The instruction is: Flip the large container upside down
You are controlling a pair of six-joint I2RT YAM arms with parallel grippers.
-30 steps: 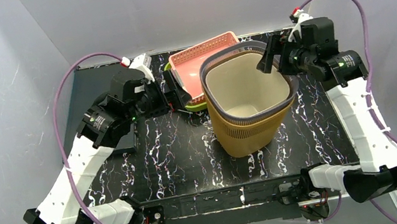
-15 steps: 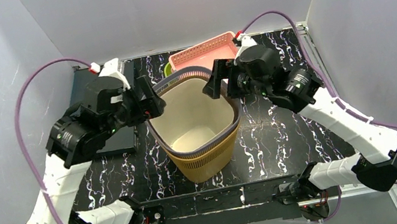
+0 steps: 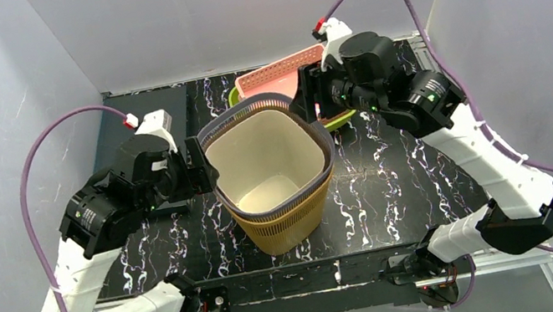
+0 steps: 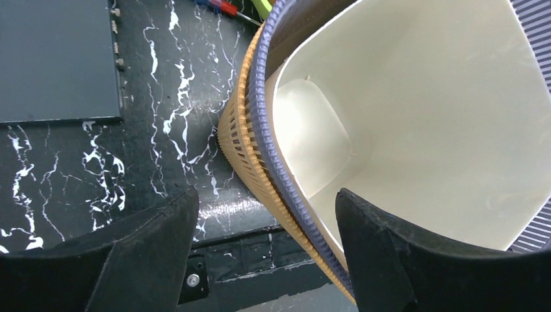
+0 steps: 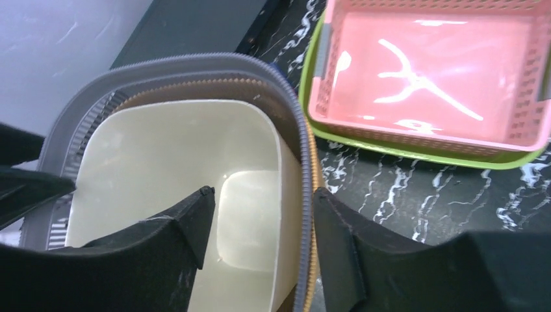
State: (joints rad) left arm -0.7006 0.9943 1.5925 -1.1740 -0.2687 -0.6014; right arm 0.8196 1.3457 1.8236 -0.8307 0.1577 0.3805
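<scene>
Large container (image 3: 264, 154) stood mouth-up between the left end effector (image 4: 265, 201) and right end effector (image 5: 260, 201), each straddling opposite rim walls (jaws unclenched).

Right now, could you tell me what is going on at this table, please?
Both arms are at the large tan slatted plastic container with the grey rim, standing upright on the black marbled table. The fingers of the left gripper straddle its left wall, those of the right gripper its far right wall, one finger inside and one outside. Neither pair looks clamped yet; the flip has not begun. A pink plastic basket nested in a green one sits behind.
</scene>
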